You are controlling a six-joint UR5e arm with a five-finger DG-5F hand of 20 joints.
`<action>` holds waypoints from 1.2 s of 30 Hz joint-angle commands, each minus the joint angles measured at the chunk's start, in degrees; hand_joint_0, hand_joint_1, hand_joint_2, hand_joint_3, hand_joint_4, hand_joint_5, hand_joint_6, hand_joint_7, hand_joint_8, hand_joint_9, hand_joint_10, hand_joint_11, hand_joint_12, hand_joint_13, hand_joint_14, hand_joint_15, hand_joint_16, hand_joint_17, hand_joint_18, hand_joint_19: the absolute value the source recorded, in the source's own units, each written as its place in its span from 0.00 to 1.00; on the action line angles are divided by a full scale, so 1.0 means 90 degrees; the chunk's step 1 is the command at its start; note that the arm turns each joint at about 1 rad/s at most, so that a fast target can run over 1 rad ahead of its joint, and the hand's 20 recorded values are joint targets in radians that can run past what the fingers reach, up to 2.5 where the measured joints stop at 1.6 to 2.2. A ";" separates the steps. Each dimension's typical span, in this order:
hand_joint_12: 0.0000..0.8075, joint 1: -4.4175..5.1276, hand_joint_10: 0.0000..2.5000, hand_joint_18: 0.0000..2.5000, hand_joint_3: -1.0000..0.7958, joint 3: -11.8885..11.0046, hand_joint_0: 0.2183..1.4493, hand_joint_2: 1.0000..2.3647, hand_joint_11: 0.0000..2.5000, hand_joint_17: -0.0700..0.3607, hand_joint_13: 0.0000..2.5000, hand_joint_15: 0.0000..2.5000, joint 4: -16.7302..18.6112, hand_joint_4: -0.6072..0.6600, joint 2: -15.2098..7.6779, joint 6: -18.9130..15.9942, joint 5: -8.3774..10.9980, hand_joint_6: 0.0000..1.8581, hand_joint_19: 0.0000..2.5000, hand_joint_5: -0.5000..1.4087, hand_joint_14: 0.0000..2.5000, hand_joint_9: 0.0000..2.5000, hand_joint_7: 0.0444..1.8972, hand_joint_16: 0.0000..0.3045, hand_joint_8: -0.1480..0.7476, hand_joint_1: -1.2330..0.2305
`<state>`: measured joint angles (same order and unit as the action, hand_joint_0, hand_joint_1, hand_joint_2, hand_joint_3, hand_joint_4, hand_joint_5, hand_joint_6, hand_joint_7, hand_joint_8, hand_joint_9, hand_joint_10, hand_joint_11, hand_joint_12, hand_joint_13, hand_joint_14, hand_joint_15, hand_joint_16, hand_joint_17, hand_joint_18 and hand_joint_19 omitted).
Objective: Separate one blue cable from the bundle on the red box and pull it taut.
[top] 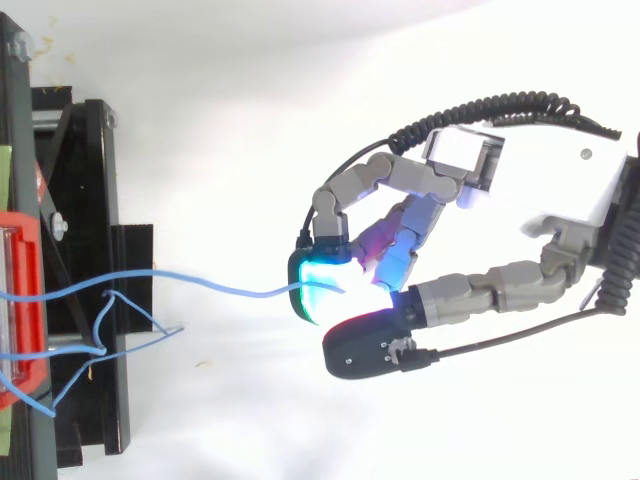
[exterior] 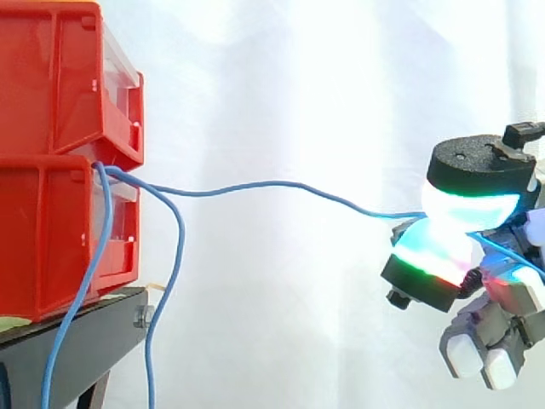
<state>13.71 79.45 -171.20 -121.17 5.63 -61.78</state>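
- My hand (top: 545, 175) sits out to the right of the work. Its palm is a smooth white housing and its fingers are grey jointed links.
- Grasp: two of my thick rounded pads (exterior: 467, 204) are pressed face to face with the blue cable (exterior: 272, 182) pinched between them. The upper pad glows cyan-white under a matte black cap. The lower one shows bands of cyan, green and red.
- My other fingers are curled in beneath the pinch. Their blunt white tips hold nothing.
- The held cable is thin, round and smooth-jacketed. It leaves the front lip of the lower of the red bins (exterior: 51, 239) and crosses the open gap to my pads.
- Shape of that span: shallow waves, not a straight line. It dips just off the bin, rises mid-gap, then slopes down into the pinch.
- In the top view the same cable (top: 200, 284) runs nearly level from the bin edge to the cyan pad.
- The loose blue cables (exterior: 179, 247) come out at the same bin lip. One drops in a long curve down the bin's front. Another arches outward and hangs past the stand's edge. From above they cross and kink over the stand.
- The bins are hard glossy plastic, ribbed and boxy, stacked one on the other.
- They sit on the black stand (exterior: 85, 332), which is flat and dull, with a metal bolt (exterior: 143, 317) at its corner.
- Behind it all hangs a white curtain (exterior: 298, 85) in soft vertical folds.
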 commanded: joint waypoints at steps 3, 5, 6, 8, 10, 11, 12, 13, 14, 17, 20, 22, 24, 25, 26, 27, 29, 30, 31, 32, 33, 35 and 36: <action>0.39 0.0000 0.01 0.35 0.63 0.0000 0.35 0.05 0.18 0.38 0.39 0.16 0.0009 0.36 -0.0003 0.0000 0.0000 0.48 0.16 0.25 0.01 0.57 0.64 0.14 0.39 0.15; 0.39 0.0000 0.01 0.35 0.64 0.0000 0.35 0.04 0.18 0.38 0.39 0.16 0.0009 0.36 -0.0003 0.0000 0.0000 0.48 0.16 0.25 0.01 0.57 0.64 0.14 0.39 0.15; 0.39 0.0000 0.01 0.35 0.63 0.0000 0.35 0.05 0.18 0.38 0.39 0.16 0.0009 0.36 -0.0003 0.0000 0.0000 0.48 0.16 0.25 0.01 0.57 0.63 0.13 0.39 0.15; 0.39 0.0000 0.01 0.35 0.63 0.0000 0.35 0.05 0.18 0.38 0.39 0.16 -0.0001 0.36 -0.0003 0.0000 0.0000 0.48 0.16 0.25 0.01 0.57 0.63 0.14 0.39 0.15; 0.39 0.0000 0.01 0.35 0.63 0.0000 0.35 0.05 0.18 0.38 0.39 0.16 0.0009 0.36 -0.0003 0.0000 0.0000 0.48 0.16 0.25 0.01 0.56 0.63 0.13 0.39 0.15; 0.39 0.0000 0.01 0.35 0.63 0.0000 0.35 0.05 0.18 0.38 0.39 0.17 0.0009 0.35 -0.0003 0.0000 0.0000 0.48 0.16 0.25 0.01 0.56 0.63 0.14 0.39 0.15; 0.39 0.0000 0.01 0.36 0.63 0.0000 0.35 0.04 0.18 0.38 0.39 0.17 0.0009 0.36 -0.0003 0.0000 0.0000 0.48 0.16 0.25 0.01 0.56 0.63 0.14 0.39 0.15; 0.39 0.0000 0.01 0.35 0.63 0.0000 0.35 0.04 0.18 0.38 0.39 0.17 0.0009 0.36 -0.0003 0.0000 0.0000 0.48 0.16 0.25 0.01 0.56 0.63 0.14 0.39 0.15; 0.39 0.0000 0.01 0.35 0.63 0.0000 0.35 0.04 0.18 0.38 0.39 0.17 0.0009 0.36 -0.0003 -0.0010 0.0000 0.48 0.16 0.25 0.01 0.57 0.63 0.14 0.39 0.15; 0.39 0.0000 0.01 0.35 0.63 0.0000 0.35 0.04 0.18 0.38 0.39 0.17 0.0009 0.36 -0.0003 0.0000 0.0000 0.48 0.16 0.25 0.01 0.57 0.63 0.14 0.39 0.15; 0.39 0.0000 0.01 0.35 0.63 0.0000 0.36 0.03 0.18 0.38 0.39 0.17 0.0009 0.36 -0.0003 0.0000 0.0010 0.48 0.16 0.25 0.01 0.56 0.63 0.14 0.39 0.15; 0.39 0.0000 0.01 0.35 0.63 0.0000 0.36 0.03 0.18 0.38 0.39 0.17 0.0009 0.36 -0.0003 0.0000 0.0000 0.48 0.17 0.25 0.01 0.56 0.63 0.14 0.39 0.15; 0.39 0.0000 0.01 0.35 0.63 0.0000 0.36 0.02 0.18 0.38 0.39 0.17 0.0009 0.36 -0.0003 0.0000 0.0000 0.48 0.17 0.25 0.01 0.56 0.63 0.14 0.39 0.15; 0.39 0.0000 0.01 0.35 0.63 0.0000 0.36 0.02 0.18 0.38 0.39 0.17 0.0009 0.36 -0.0003 0.0000 0.0000 0.48 0.16 0.25 0.01 0.56 0.63 0.14 0.40 0.15; 0.39 0.0000 0.01 0.35 0.63 0.0000 0.36 0.02 0.18 0.38 0.39 0.17 0.0009 0.36 -0.0003 0.0000 0.0000 0.48 0.16 0.25 0.01 0.56 0.64 0.14 0.40 0.15; 0.39 0.0000 0.01 0.35 0.63 0.0000 0.36 0.02 0.18 0.38 0.39 0.17 0.0009 0.36 -0.0003 0.0000 0.0000 0.48 0.16 0.25 0.01 0.56 0.64 0.14 0.39 0.15; 0.39 0.0000 0.01 0.35 0.63 0.0000 0.36 0.02 0.18 0.38 0.39 0.17 0.0009 0.36 -0.0003 0.0000 0.0000 0.48 0.17 0.25 0.01 0.56 0.64 0.14 0.39 0.15; 0.39 0.0000 0.01 0.35 0.63 0.0000 0.36 0.02 0.18 0.38 0.39 0.17 0.0009 0.36 -0.0003 0.0000 0.0000 0.48 0.16 0.25 0.01 0.56 0.64 0.14 0.39 0.15; 0.39 0.0000 0.01 0.35 0.63 0.0000 0.36 0.02 0.18 0.38 0.39 0.17 0.0009 0.36 -0.0003 0.0000 0.0000 0.48 0.16 0.25 0.01 0.56 0.64 0.14 0.40 0.15; 0.39 0.0000 0.01 0.35 0.63 0.0000 0.36 0.02 0.18 0.38 0.39 0.17 0.0009 0.36 -0.0003 0.0000 0.0000 0.48 0.16 0.25 0.01 0.56 0.64 0.14 0.39 0.15; 0.39 0.0000 0.01 0.35 0.63 0.0000 0.36 0.02 0.18 0.38 0.39 0.17 0.0009 0.36 -0.0003 0.0000 0.0000 0.48 0.17 0.25 0.01 0.56 0.64 0.14 0.39 0.15; 0.39 0.0000 0.01 0.35 0.63 0.0000 0.36 0.02 0.18 0.38 0.39 0.17 0.0009 0.36 0.0016 0.0000 0.0000 0.48 0.17 0.25 0.01 0.56 0.63 0.14 0.39 0.15; 0.39 0.0000 0.01 0.35 0.63 0.0000 0.36 0.02 0.18 0.38 0.39 0.17 0.0009 0.36 -0.0003 0.0000 0.0000 0.48 0.16 0.25 0.01 0.56 0.64 0.14 0.40 0.15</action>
<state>13.71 79.45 -171.12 -121.17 5.63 -61.79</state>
